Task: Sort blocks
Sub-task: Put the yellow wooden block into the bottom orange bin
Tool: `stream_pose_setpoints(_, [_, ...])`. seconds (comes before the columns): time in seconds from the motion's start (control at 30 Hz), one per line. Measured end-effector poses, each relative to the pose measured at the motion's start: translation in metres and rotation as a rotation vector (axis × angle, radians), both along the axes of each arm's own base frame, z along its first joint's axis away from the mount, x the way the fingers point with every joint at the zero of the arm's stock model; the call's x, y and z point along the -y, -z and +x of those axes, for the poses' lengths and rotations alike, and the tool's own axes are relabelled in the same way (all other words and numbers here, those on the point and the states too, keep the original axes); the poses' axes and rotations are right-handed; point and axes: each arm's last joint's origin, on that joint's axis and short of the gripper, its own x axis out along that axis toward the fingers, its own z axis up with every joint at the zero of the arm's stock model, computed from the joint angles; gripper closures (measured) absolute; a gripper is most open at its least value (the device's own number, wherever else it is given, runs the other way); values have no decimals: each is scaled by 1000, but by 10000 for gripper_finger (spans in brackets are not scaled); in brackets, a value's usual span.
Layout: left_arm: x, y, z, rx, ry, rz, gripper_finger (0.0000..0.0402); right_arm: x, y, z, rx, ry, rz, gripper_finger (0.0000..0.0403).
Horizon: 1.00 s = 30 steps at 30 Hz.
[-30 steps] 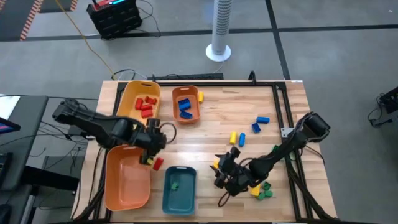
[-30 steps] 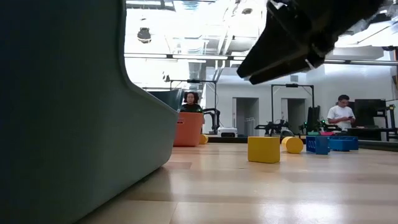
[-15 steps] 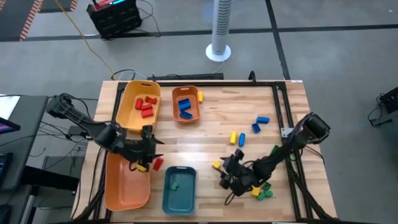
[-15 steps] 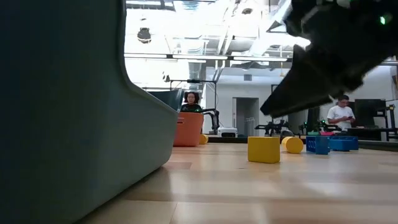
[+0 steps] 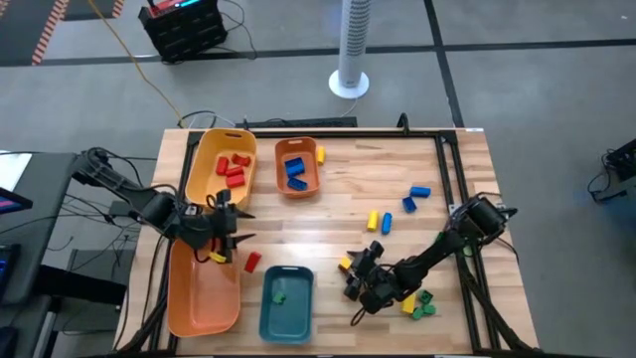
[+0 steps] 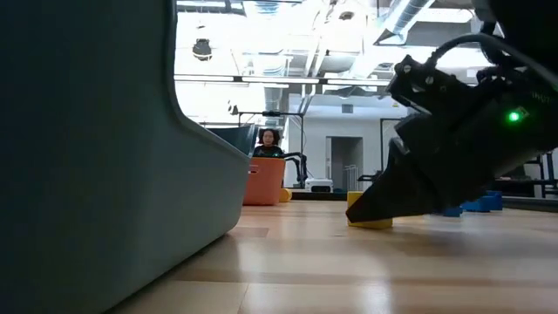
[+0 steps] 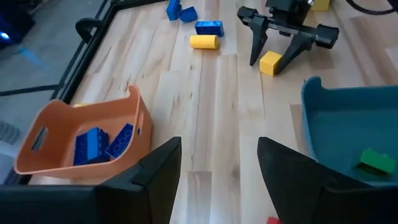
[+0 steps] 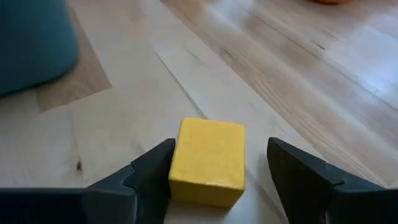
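My right gripper (image 5: 351, 275) is open and low at the near middle of the table. Its two fingers stand either side of a yellow block (image 8: 208, 158), which rests flat on the wood (image 6: 370, 220). My left gripper (image 5: 227, 225) is open and holds nothing, hovering between the yellow tray (image 5: 211, 149) and the large orange tray (image 5: 199, 293). A red block (image 5: 251, 262) lies on the table near it. Other loose blocks: blue (image 5: 418, 193), yellow (image 5: 374, 220), and a green and yellow cluster (image 5: 418, 306). My right gripper has one finger (image 8: 152, 171) right beside a side face of the yellow block, and I cannot tell whether it touches. A gap shows between the block and the other finger (image 8: 298, 171). The fingers come low along the table.
The yellow tray holds red blocks (image 5: 233, 169). A small orange tray (image 5: 310, 177) holds blue blocks (image 7: 99, 142). A teal tray (image 5: 298, 320) holds one green block (image 7: 376, 158). A black frame rail (image 5: 452, 179) borders the table. People stand in the room beyond.
My right gripper has come down onto the table around the yellow block, staying open. My left gripper has turned almost in place and has kept open.
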Motion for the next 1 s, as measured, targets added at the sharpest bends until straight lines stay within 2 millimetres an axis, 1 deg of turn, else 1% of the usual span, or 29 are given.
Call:
stream_pose_setpoints(0.1, [-1, 0, -2, -10, 15, 30, 194, 2, -2, 1, -8, -7, 10, 166])
stream_pose_setpoints(0.2, [-2, 1, -3, -33, 32, 111, 194, 7, -5, 3, -45, -28, 3, 226])
stream_pose_setpoints(0.3, [-3, 0, -3, -38, 37, 193, 194, 18, -14, 9, -92, -62, -5, 285])
stream_pose_setpoints(0.4, [-6, 0, -2, -46, 30, 257, 194, 37, -31, 17, -136, -119, -10, 287])
stream_pose_setpoints(0.5, [-7, 0, -1, -48, 22, 262, 194, 60, -57, 25, -137, -190, -21, 287])
stream_pose_setpoints(0.57, [-8, 1, 0, -36, 15, 258, 194, 74, -78, 28, -107, -218, -54, 287])
stream_pose_setpoints(0.67, [-7, 14, 5, -10, 48, 319, 194, 98, -112, 35, 29, -260, -72, 280])
stream_pose_setpoints(0.73, [-5, 24, 10, 17, 98, 406, 194, 115, -134, 42, 177, -333, -27, 271])
stream_pose_setpoints(0.77, [-5, 28, 12, 28, 128, 472, 194, 123, -141, 44, 242, -377, 1, 269])
stream_pose_setpoints(0.83, [-5, 37, 16, 46, 180, 604, 194, 138, -151, 50, 351, -461, 60, 269])
stream_pose_setpoints(0.9, [-6, 42, 18, 74, 200, 701, 194, 151, -154, 52, 406, -517, 128, 271])
stream_pose_setpoints(1.0, [-11, 40, 22, 164, 167, 747, 194, 163, -161, 56, 454, -544, 169, 271])
